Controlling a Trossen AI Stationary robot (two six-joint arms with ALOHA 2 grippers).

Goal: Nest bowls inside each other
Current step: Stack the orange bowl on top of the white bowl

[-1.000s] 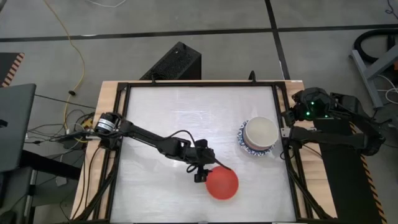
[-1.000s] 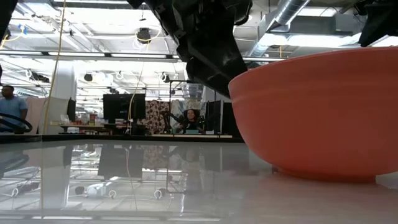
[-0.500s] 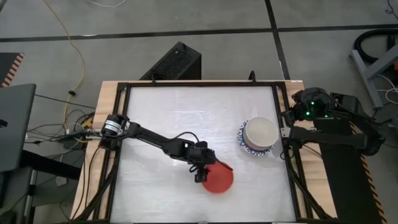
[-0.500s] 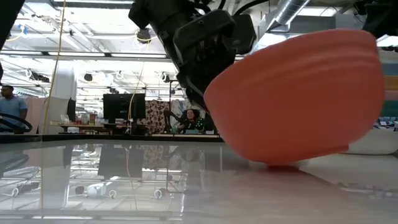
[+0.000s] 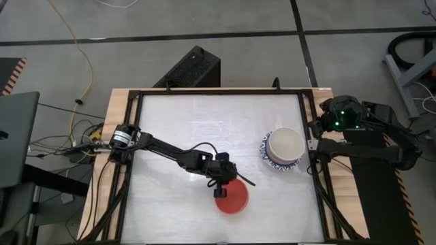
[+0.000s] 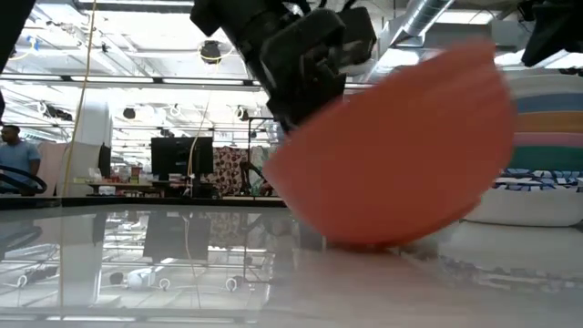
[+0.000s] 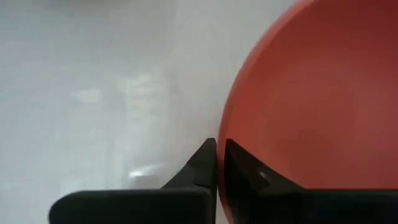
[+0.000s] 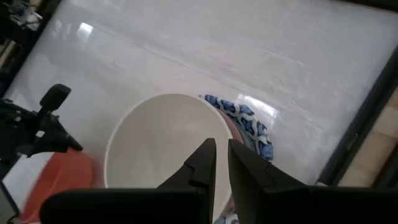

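Observation:
A red bowl (image 5: 232, 197) stands near the middle of the table's near half, tilted in the low view (image 6: 392, 164). My left gripper (image 5: 221, 188) is at its left far side, shut on its rim. At the table's right stands a stack of bowls (image 5: 283, 150): a cream bowl (image 8: 158, 143) on top, a blue-patterned one (image 8: 242, 118) at the bottom, coloured ones (image 6: 542, 118) between. My right gripper (image 8: 221, 149) hangs above that stack, fingers nearly together, holding nothing. My left gripper pinches the red bowl's rim (image 7: 225, 127) on the side toward the table's left. One finger (image 7: 249, 177) is inside the bowl and the other finger (image 7: 200, 167) outside. The fingers slant down from the left. The bowl sits tilted with its underside on the table, the gripped side lower.
A black frame (image 5: 218, 91) borders the white tabletop (image 5: 177, 122), which shows bare surface at the left and far side. Beyond the table, in the low view, is a room with desks and a person (image 6: 11, 150) at the far left.
My left gripper has shut on the red bowl's rim and sunk slightly. The bowl, which stood level, has tipped with its gripped side down and its right side raised. It has also slid a little toward the table's left.

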